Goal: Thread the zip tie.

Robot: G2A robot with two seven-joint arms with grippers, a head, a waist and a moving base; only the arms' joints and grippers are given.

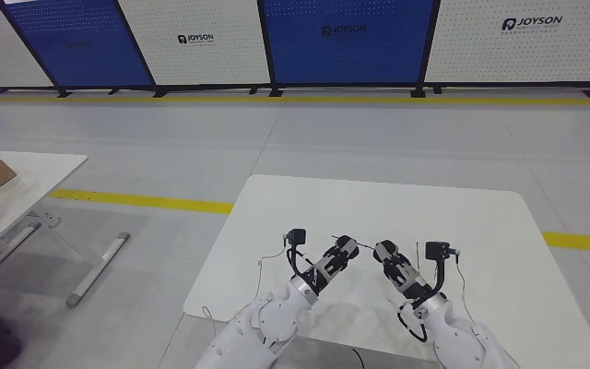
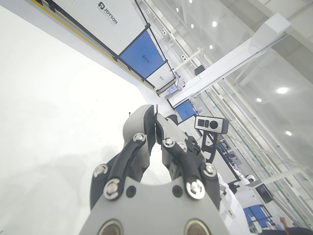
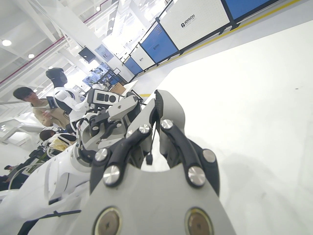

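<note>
Pinched over the white table (image 1: 415, 212), toward its near edge: thin black plastic zip tie (image 3: 149, 158), clamped in the closed right gripper (image 3: 156, 99), far end seemingly nipped by the closed left gripper (image 2: 155, 113). Liable to buckle or slip on a misaligned push toward its dangling head. Logo print on white perforated panels (image 1: 198, 41), left unread.

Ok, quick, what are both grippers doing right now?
Right gripper: closed on thin black plastic zip tie.
Left gripper: closed, pinching its other end.
</note>
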